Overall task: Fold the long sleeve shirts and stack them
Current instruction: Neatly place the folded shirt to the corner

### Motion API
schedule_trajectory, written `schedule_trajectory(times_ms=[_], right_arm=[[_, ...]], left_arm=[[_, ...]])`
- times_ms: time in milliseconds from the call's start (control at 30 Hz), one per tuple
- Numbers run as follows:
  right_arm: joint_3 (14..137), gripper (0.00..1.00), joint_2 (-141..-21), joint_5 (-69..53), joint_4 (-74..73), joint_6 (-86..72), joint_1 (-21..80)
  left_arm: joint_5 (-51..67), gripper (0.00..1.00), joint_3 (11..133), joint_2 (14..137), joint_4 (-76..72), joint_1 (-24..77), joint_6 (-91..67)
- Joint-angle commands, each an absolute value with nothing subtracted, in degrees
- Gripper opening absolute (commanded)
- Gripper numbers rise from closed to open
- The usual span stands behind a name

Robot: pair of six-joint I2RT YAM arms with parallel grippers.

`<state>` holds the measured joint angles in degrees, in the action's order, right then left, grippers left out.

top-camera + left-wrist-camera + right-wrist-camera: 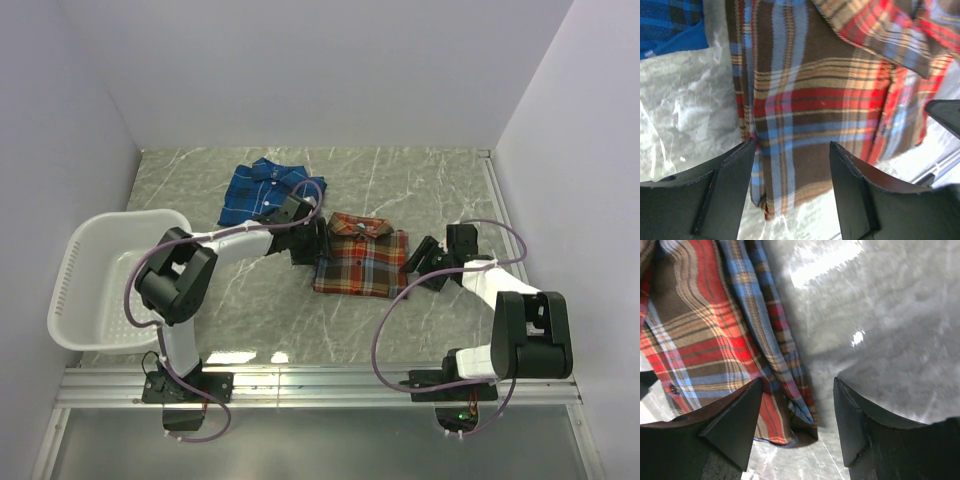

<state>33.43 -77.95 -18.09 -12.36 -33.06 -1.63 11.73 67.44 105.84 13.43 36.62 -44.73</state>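
Well, both shirts are looking folded from where I'm standing, but they are not yet sitting in one pile. The red-orange plaid shirt point(360, 262) is lying as a neat rectangle in the middle of the marble table point(430, 190), its collar pointing to twelve o'clock. The blue plaid shirt point(258, 190) is lying flat at about eleven o'clock from it, near but apart, so I'm judging the stacking as the part left to do.

The left gripper point(308, 248) is hovering at the red shirt's nine o'clock edge, its jaws standing well apart with that edge showing between them and nothing pinched. The right gripper point(414, 262) is waiting at the three o'clock edge in the same way, jaws spread, the layered hem showing between them, holding nothing. The white basket point(75, 250) is sitting out at the table's nine o'clock side.

The left arm is crossing the blue shirt's five o'clock corner, so I'm not managing to tell whether that fold is tidy or where its sleeves are tucked. Each wrist view is cutting off part of the red shirt, and I'm unable to say whether the fingertips are touching cloth or table.
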Motion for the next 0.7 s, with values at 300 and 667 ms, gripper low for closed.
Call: schedule_trajectory(times_ms=[300,667], right_arm=[[34.7,0.65,-83.2,-18.5,-8.9,-32.0,-2.0],[36.8,0.45,-87.7,-21.1,-9.4,-31.6,-1.1]], left_arm=[[4.6,0.66,68.6,108.5,15.5,36.7,-43.0],[9.9,0.52,70.9,114.0,16.3,37.7,-43.2]])
